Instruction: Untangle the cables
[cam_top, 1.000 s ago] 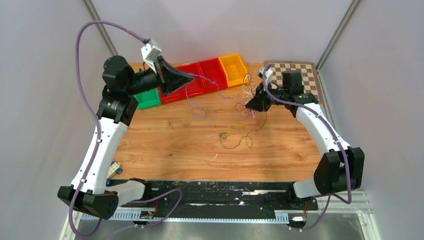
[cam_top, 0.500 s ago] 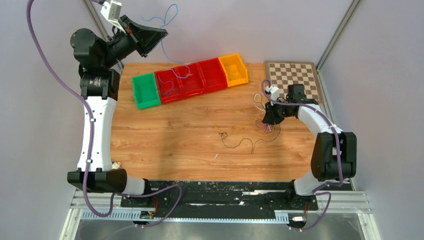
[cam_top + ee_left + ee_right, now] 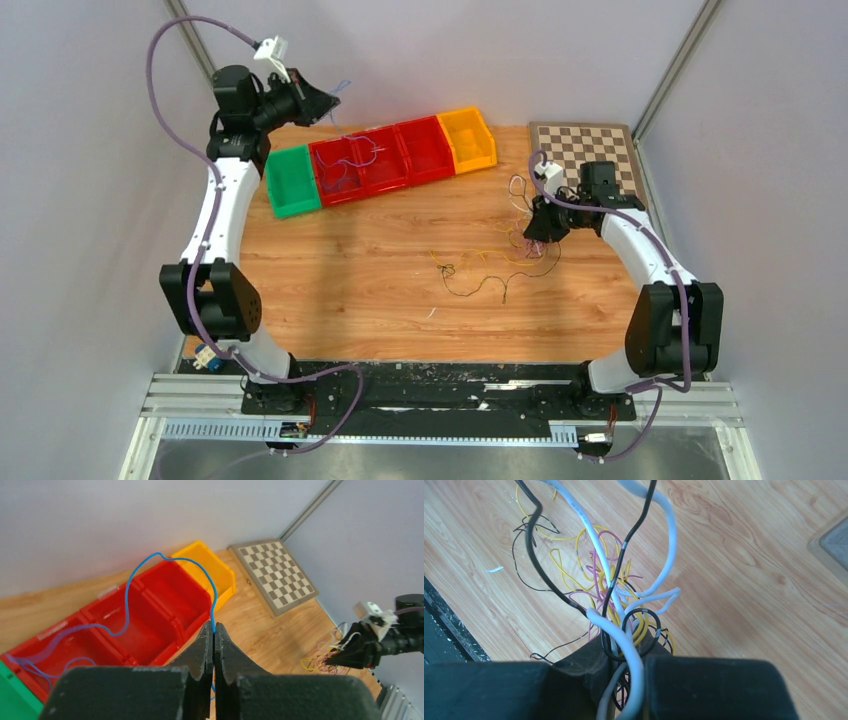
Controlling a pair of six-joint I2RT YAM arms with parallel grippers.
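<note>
My left gripper is shut on a thin blue cable, high at the back left over the bins. The blue cable loops up from the fingertips and trails down into the left red bin. My right gripper is shut on a bundle of white, black, yellow and pink cables, just above the wooden table at the right. More tangled yellow and black wires lie on the table left of it.
A row of bins stands at the back: green, red, orange. A chessboard lies at the back right, close behind my right gripper. A small white scrap lies on the wood.
My left arm has swung down and back toward the bins, still holding the blue cable, which now drapes lower into the red bin. My right gripper has shifted slightly with its bundle.
</note>
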